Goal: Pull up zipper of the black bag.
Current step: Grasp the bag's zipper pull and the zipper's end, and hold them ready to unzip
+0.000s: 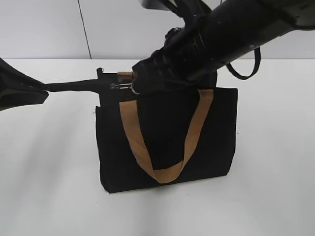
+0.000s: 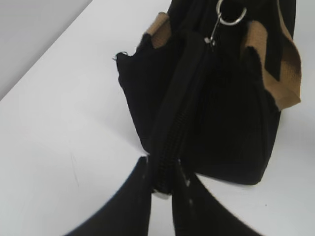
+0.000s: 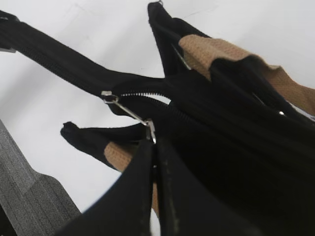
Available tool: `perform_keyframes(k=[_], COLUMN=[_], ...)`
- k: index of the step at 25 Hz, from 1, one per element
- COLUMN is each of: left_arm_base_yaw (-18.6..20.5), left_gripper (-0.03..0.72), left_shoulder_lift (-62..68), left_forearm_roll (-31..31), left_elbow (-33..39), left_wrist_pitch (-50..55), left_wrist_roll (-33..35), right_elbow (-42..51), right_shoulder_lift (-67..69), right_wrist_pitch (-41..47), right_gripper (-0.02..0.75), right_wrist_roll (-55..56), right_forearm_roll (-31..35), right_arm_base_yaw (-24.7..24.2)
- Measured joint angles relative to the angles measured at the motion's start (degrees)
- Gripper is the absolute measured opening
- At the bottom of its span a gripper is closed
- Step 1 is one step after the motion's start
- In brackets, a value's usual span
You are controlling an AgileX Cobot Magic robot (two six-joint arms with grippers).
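Standing upright mid-table (image 1: 44,187): black bag (image 1: 167,142), tan strap (image 1: 162,172) drooping down its front. Pinched tight between the left gripper (image 2: 165,189) fingers: the tail end of the zipper (image 2: 179,123), stretched out sideways off the bag's top edge. Clamped in the right gripper (image 3: 153,147): the silvery pull tab (image 3: 129,112) with its ring (image 2: 231,14).

Black bag (image 1: 167,140) upright; zipper (image 3: 130,113) mostly open, end stretched sideways.
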Motion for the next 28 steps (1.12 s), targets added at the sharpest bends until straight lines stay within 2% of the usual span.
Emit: perform_keyframes(k=[7, 11, 19, 28], left_arm_base_yaw=[-0.06, -0.18, -0.12, -0.12], left_gripper=[0.078, 0.077, 0.077, 0.077], left_shoulder_lift=[0.06, 0.06, 0.06, 0.06], left_forearm_roll=[7.96, 10.52, 11.71, 12.0], left_elbow=[0.0, 0.0, 0.0, 0.0], left_wrist_pitch=[0.0, -0.06, -0.41, -0.48], left_wrist_roll=[-8.77, -12.01, -12.72, -12.72], right_elbow=[0.0, 0.0, 0.0, 0.0], right_shoulder_lift=[-2.86, -2.98, -3.2, -3.49], right_wrist_pitch=[2.2, 3.84, 5.55, 9.31], right_gripper=[-0.001, -0.001, -0.001, -0.001], right_wrist_roll=[1.57, 1.63, 1.69, 1.74], right_forearm_roll=[0.89, 1.17, -0.4, -8.23], right_arm_base_yaw=[-3.96, -6.3, -12.27, -18.83])
